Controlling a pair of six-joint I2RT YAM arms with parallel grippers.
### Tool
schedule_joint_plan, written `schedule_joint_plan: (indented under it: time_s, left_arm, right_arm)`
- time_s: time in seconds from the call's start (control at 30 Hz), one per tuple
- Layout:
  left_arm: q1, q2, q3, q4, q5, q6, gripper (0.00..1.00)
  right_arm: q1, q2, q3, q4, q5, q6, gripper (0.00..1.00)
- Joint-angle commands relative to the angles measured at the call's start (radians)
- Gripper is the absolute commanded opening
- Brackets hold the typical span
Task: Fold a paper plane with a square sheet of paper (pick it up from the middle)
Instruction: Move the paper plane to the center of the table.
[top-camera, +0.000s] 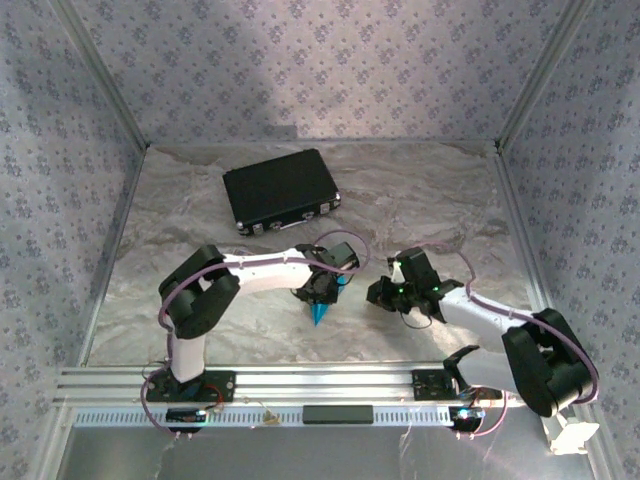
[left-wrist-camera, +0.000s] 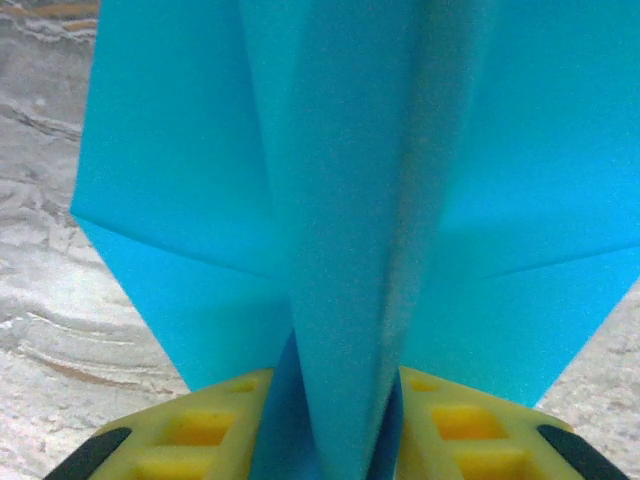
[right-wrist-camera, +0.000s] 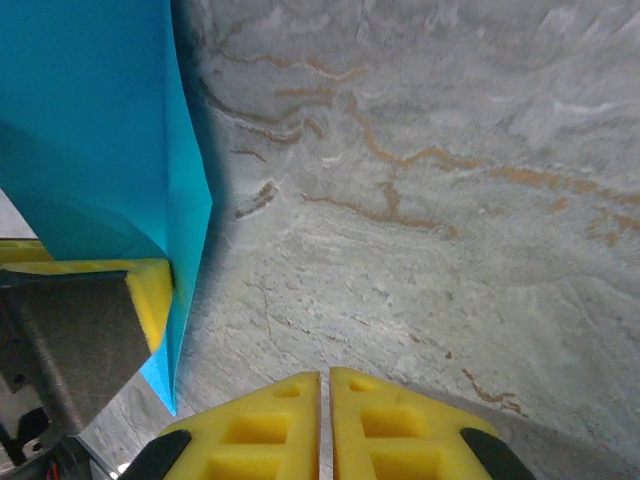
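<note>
The cyan-blue paper plane (top-camera: 320, 312) lies on the table near the middle, and it is the folded sheet of paper. Its centre ridge (left-wrist-camera: 350, 200) runs between the yellow fingers (left-wrist-camera: 210, 425) of my left gripper (left-wrist-camera: 335, 430). The jaws stand a little apart on either side of that ridge, with the fold spread between them. In the top view the left gripper (top-camera: 322, 290) sits right over the plane. My right gripper (top-camera: 380, 293) hovers just to the plane's right, shut and empty (right-wrist-camera: 325, 400). The plane's edge (right-wrist-camera: 90, 120) shows at that view's left.
A black case (top-camera: 280, 190) lies at the back, left of centre. Marbled tabletop (top-camera: 440, 200) spreads to the right and behind. Metal rails (top-camera: 300, 380) line the near edge, and patterned walls close the sides and back.
</note>
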Motion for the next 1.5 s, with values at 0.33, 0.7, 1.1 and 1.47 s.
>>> schedule_joint_plan:
  time_s: [0.33, 0.7, 1.1, 1.47]
  left_arm:
    - [-0.022, 0.092, 0.092, -0.167, -0.056, -0.151, 0.37]
    - [-0.026, 0.082, 0.123, -0.178, -0.053, -0.175, 0.4]
    - [-0.026, 0.001, 0.159, -0.209, -0.06, -0.181, 0.45]
    - [-0.022, -0.155, 0.147, -0.222, -0.118, -0.153, 0.51]
  right_arm:
    - [-0.051, -0.068, -0.009, -0.057, -0.006, -0.035, 0.13]
    - [-0.069, -0.085, 0.001, -0.078, -0.016, -0.043, 0.14]
    - [-0.139, -0.159, 0.05, -0.196, 0.011, -0.103, 0.16]
    - [-0.243, -0.24, 0.209, -0.37, 0.195, -0.206, 0.34]
